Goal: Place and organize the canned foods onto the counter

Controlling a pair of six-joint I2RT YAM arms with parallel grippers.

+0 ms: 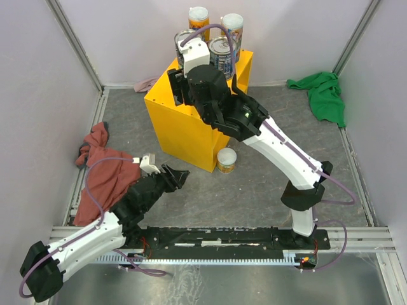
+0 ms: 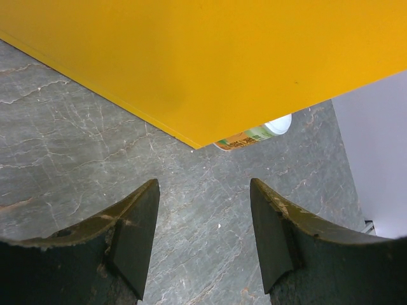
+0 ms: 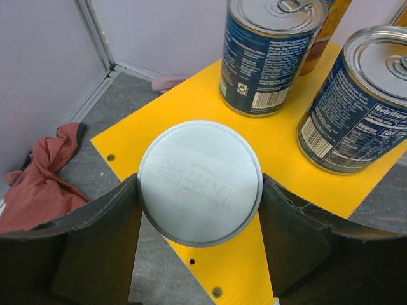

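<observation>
Clamped by its sides in the right gripper over the counter edge, the white-lidded can seems rigid, light and probably slippery; the left gripper gapes empty.

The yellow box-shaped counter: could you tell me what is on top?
Two wide blue silver-topped cans and two tall orange cans stand there. The right end effector holds a white-lidded can over it; its base is hidden.
</observation>
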